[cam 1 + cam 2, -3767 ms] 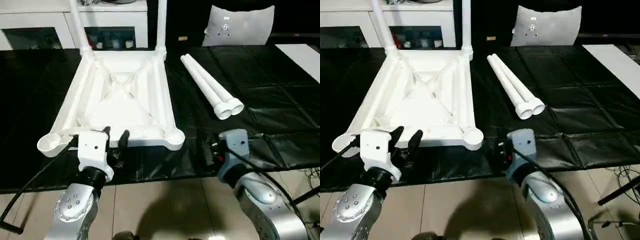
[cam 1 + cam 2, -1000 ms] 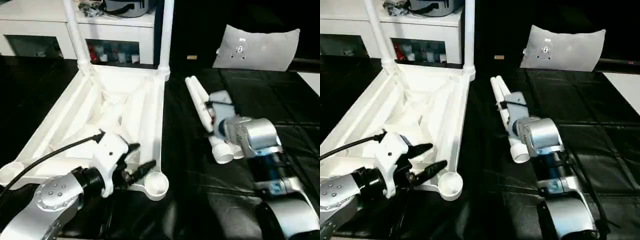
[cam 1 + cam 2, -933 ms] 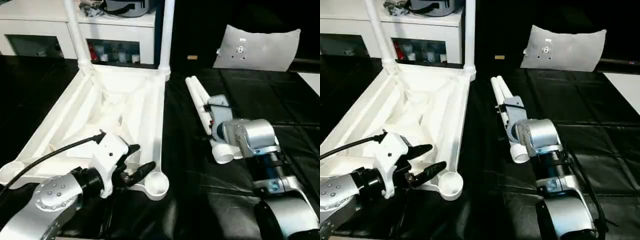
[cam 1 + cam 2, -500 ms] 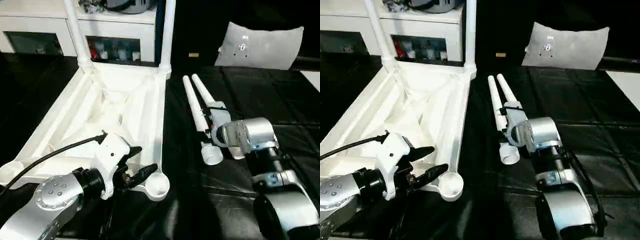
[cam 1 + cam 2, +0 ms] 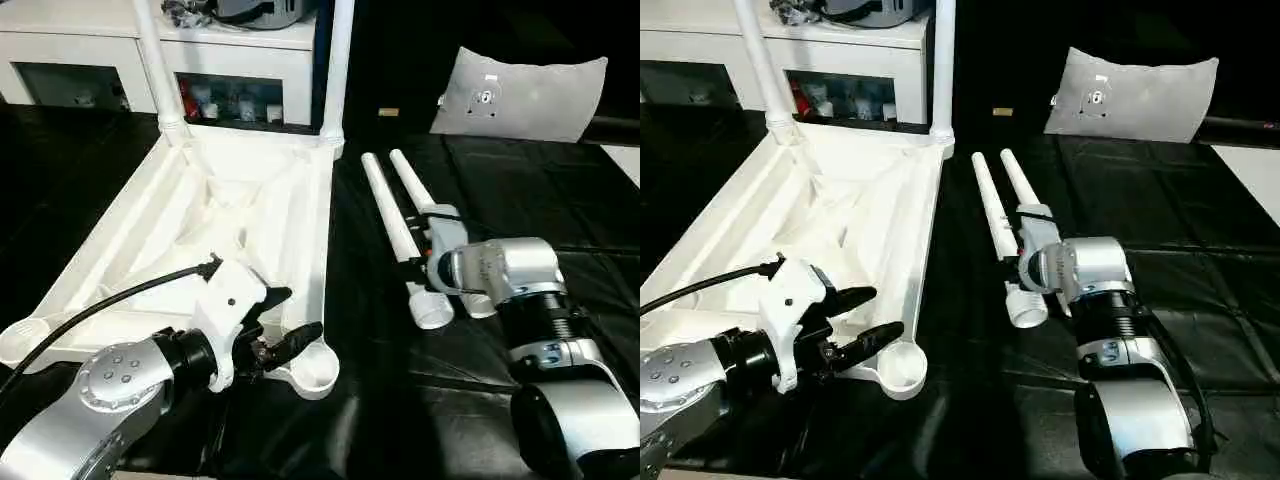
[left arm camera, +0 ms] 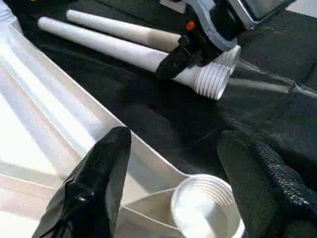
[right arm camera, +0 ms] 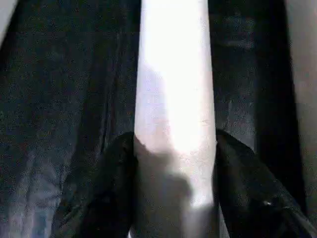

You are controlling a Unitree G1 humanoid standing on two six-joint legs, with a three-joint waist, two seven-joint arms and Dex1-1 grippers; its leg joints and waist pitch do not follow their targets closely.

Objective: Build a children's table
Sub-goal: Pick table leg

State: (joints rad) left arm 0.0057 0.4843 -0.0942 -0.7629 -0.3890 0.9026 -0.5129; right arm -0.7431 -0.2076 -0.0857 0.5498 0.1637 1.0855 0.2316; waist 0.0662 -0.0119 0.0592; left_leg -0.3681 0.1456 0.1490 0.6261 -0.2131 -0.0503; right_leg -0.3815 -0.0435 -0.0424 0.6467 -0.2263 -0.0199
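Plastic, all white, the table top (image 5: 240, 215) lies upside down on the black mat (image 5: 560, 215), its ribbed underside facing up and crossed by diagonal ribs. Two legs already stand upright in its two far corner sockets, one on the left (image 5: 152, 60) and one on the right (image 5: 334, 62). The near right corner socket (image 5: 307, 366) is a round cup with nothing in it; so is the near left socket (image 5: 22, 338). In the head views, two loose legs (image 5: 395, 225) lie side by side on the mat just right of the table top, thick threaded ends toward the robot. Beyond the table top stands a white cabinet (image 5: 90, 40), and a grey cushion (image 5: 520, 95) lies far right of it.

The left gripper (image 5: 283, 318) hovers at the near right socket with its fingers spread apart, holding nothing. The right gripper (image 5: 1025, 262) sits over the loose leg nearer the table top.

From the left wrist camera, one black finger (image 6: 101, 173) lies over the table top's rim and the other is out over the mat, with the empty threaded socket (image 6: 205, 208) between them. Past it, a black fingertip of the right gripper presses against a loose leg's side near its ribbed end (image 6: 210, 82).

From the right wrist camera, a white leg (image 7: 173, 99) runs straight between the two black fingers (image 7: 116, 183), which press against its two sides.
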